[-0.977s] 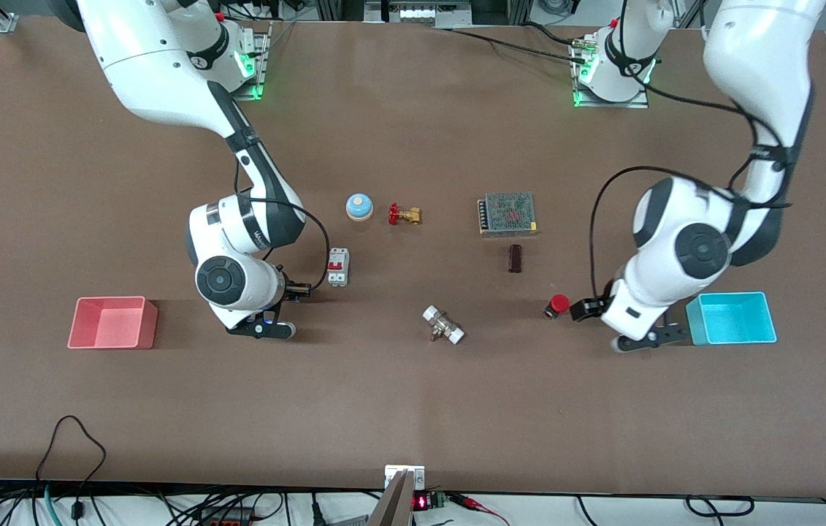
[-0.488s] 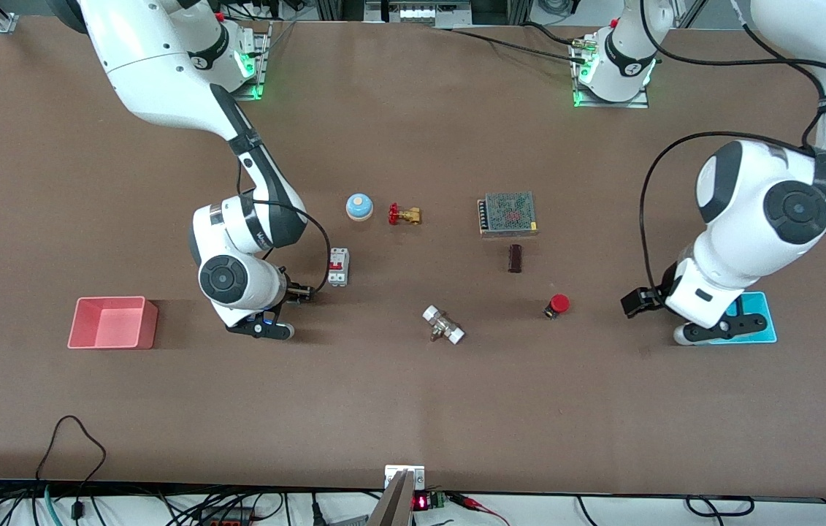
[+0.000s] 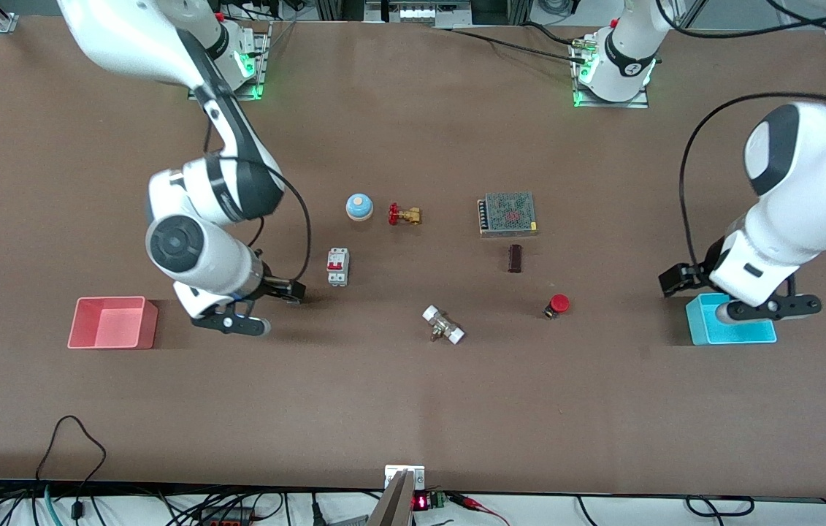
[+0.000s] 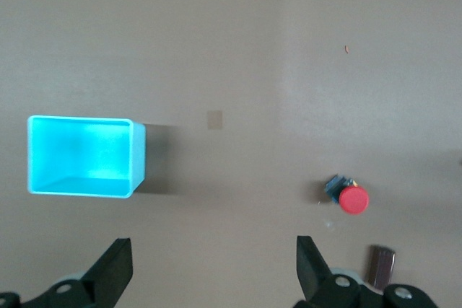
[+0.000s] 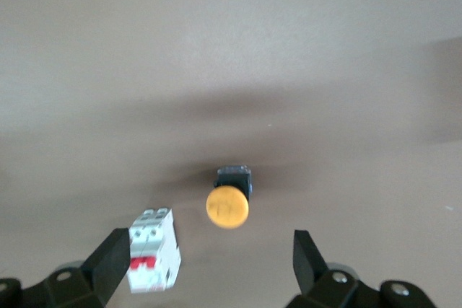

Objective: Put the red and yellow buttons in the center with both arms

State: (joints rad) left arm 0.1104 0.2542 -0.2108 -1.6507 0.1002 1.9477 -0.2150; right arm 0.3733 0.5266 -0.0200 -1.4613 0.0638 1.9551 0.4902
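both arms have lifted away: left gripper (image 3: 675, 280) over the counter (image 3: 413, 409) by the cyan bin (image 3: 731, 329), jaws released; right gripper (image 5: 209, 265) released over the yellow button (image 5: 228, 205). red button (image 3: 559, 303) sits near the middle.

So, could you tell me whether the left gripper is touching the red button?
Apart. The left wrist view shows the left gripper open, with bare table between it and the red button.

No text, label or number can be read.
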